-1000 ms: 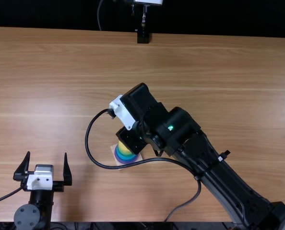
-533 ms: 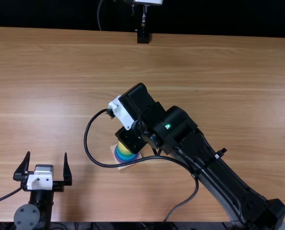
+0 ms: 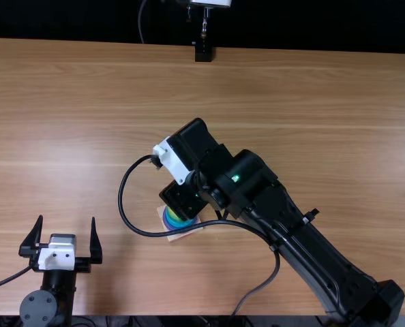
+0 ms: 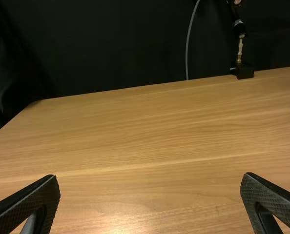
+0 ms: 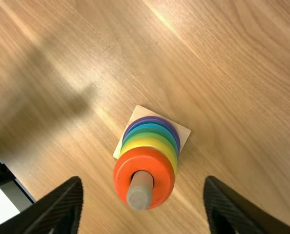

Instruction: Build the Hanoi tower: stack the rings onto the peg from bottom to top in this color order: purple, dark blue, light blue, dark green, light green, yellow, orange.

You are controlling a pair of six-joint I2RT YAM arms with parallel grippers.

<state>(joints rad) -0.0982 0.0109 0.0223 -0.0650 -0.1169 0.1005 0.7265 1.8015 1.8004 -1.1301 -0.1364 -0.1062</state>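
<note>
In the top view my right gripper (image 3: 183, 199) hangs over the ring tower, partly covering the blue ring (image 3: 174, 222) and the wooden base (image 3: 172, 239). From the right wrist view, my right gripper (image 5: 144, 181) stands open, a finger on either side of the tower and touching no ring. The orange ring (image 5: 121, 176) is topmost around the light wooden peg (image 5: 139, 195); beneath show yellow (image 5: 141, 143), green, blue and purple (image 5: 153, 117) rings over the square base (image 5: 183, 133). My left gripper (image 3: 66, 219) is open at the near left; in its wrist view, my left gripper (image 4: 151, 179) holds nothing.
A black cable loops from the right gripper across the tower's near side. At the far edge of the table (image 3: 311, 88) stands a small black mount (image 3: 203, 53). A white and dark shape (image 5: 3, 207) sits at a corner of the right wrist view.
The right arm has shifted slightly left in the top view, its forearm most, and its gripper covers a bit more of the tower. The left arm stayed still.
</note>
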